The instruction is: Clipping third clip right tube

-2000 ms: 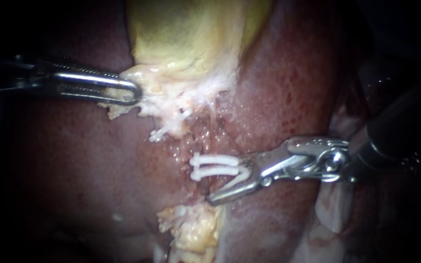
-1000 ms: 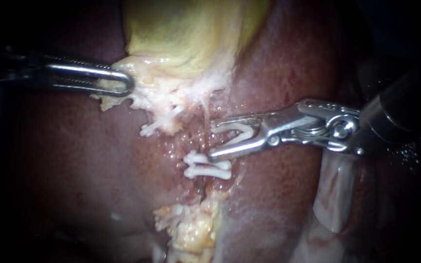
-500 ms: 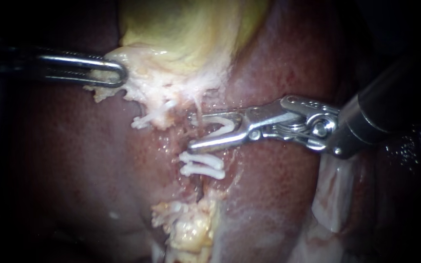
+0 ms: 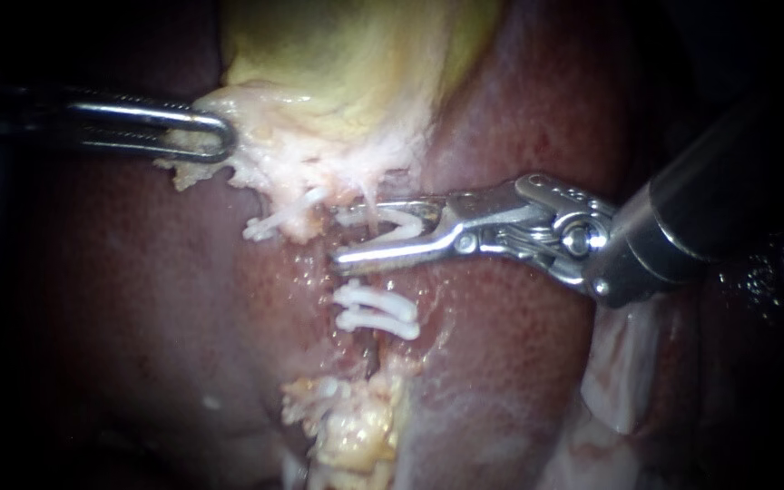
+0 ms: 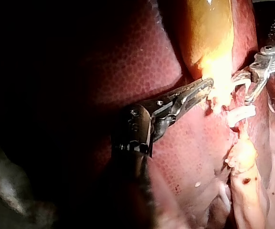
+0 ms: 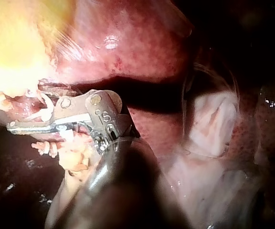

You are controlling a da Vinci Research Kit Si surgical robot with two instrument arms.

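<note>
While its 2 legs stand apart in a V, the white clip [image 4: 392,224] sits between the right instrument's [image 4: 342,238] jaws. Both jaws touch it and are spread to either side of the thin, pale right tube [image 4: 371,194]. Just below, 2 closed clips [image 4: 376,308] cross the same tube. Left of it, another clip [image 4: 274,222] sits on a pale stump [image 4: 297,204]. The left instrument [image 4: 218,145] has its jaws pressed onto the pale fringe of the gallbladder [image 4: 347,63], over the dark red liver [image 4: 519,363].
</note>
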